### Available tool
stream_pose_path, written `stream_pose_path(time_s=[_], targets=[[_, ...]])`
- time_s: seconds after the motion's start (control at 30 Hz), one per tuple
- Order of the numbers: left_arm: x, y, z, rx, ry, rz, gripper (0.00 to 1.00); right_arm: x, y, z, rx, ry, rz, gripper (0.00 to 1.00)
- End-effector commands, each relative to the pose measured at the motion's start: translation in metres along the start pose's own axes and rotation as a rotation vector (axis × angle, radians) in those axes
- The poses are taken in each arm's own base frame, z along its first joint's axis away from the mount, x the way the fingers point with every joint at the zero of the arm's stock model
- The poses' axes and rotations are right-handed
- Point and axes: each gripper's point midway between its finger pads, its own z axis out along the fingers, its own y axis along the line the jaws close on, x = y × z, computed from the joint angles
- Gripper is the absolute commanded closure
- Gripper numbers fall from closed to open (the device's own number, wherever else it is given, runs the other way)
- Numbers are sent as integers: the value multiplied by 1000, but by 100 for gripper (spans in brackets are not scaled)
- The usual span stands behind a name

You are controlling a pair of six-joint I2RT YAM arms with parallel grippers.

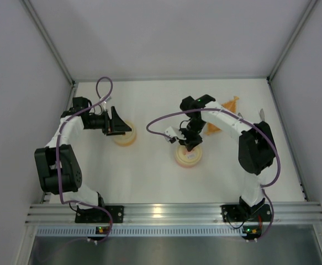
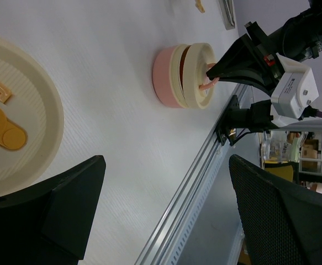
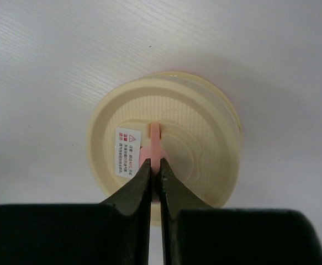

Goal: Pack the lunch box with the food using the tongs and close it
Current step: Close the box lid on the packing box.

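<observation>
— Fingers (image 3: 140, 185) of the right gripper (image 3: 155, 167) are pinched shut on the small pink tab (image 3: 155, 144) at the centre of the cream ribbed lid (image 3: 172, 110). That lid sits on top of the pink round plastic tub (image 2: 163, 77), out in the middle of the white table (image 1: 149, 176)!

— Seated properly?

— Hard to call. From the left wrist there's a gap under one side, with something orange-red showing in it. I'd say it's resting there, not pressed home.

— And the other tub?

— Over on the left, the yellow-orange round tub (image 1: 123, 138) wears its own cream lid with the orange mark (image 2: 17, 99). Left gripper (image 2: 166, 212) hangs just above it, jaws spread wide, holding nothing.

— Any food loose out there?

— None that I can spot, so my guess is it's already packed. Long silver metal tongs (image 1: 262, 114) lie at the far right, well apart from both grippers, near the orange leaf-shaped dish (image 1: 222, 118).

— So what's left?

— By my reading, packing's done and one tub looks capped. This pink one needs its lid pushed flush, then a release.
</observation>
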Motion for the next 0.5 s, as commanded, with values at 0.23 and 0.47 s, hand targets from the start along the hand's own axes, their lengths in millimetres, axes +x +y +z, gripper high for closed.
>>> stream_pose_path(time_s=[0.23, 0.47], targets=[[-8, 0, 1, 28, -10, 29, 2, -16, -13, -8, 23, -34, -38, 100], [-8, 1, 2, 29, -8, 28, 2, -15, -12, -4, 8, -36, -29, 100]])
